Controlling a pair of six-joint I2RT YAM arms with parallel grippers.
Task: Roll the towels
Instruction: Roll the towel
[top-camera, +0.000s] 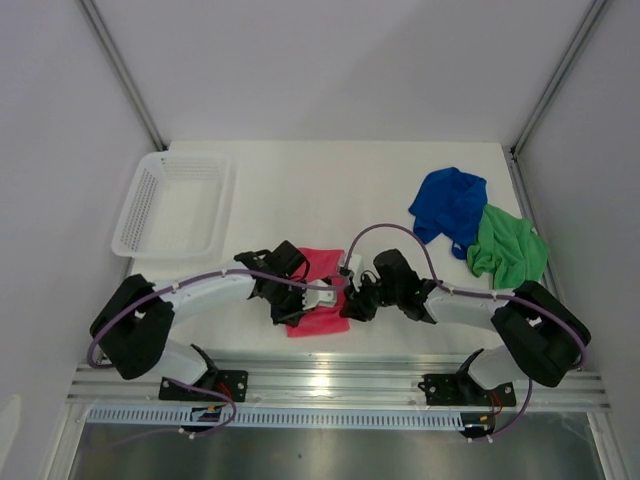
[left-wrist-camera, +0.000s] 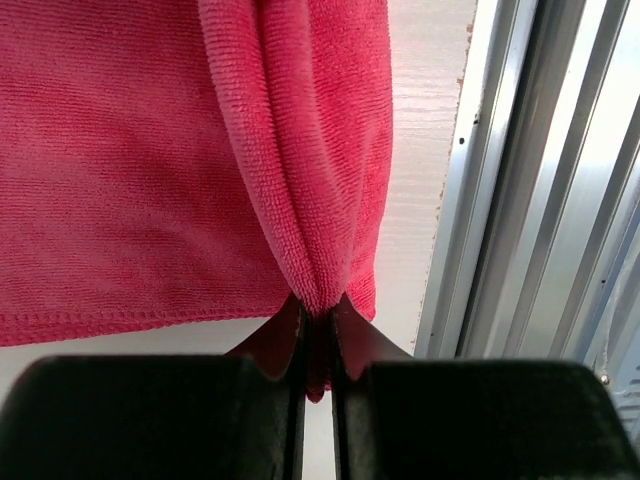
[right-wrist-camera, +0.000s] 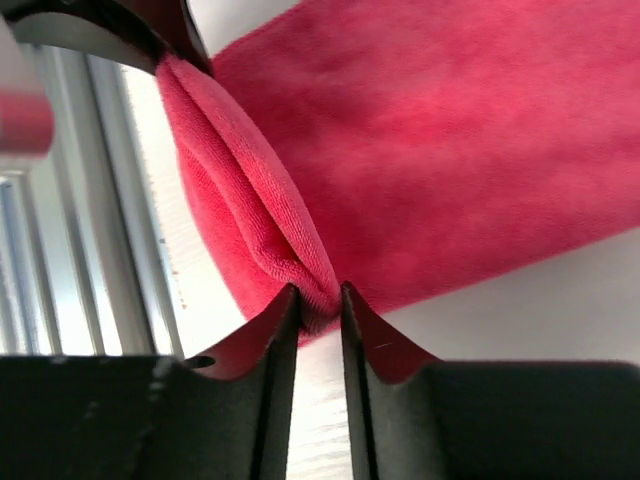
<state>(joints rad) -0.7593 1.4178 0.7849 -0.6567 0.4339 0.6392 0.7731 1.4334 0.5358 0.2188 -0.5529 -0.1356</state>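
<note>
The left claw (left-wrist-camera: 318, 312), almost fully closed, and the right claw (right-wrist-camera: 320, 300), closed to a narrow gap, each pinch the doubled near edge of the pink towel (top-camera: 322, 262), which lies centre-front on the surface (top-camera: 300, 190), with the blue towel (top-camera: 450, 203) and green towel (top-camera: 510, 245) crumpled and touching at right.
</note>
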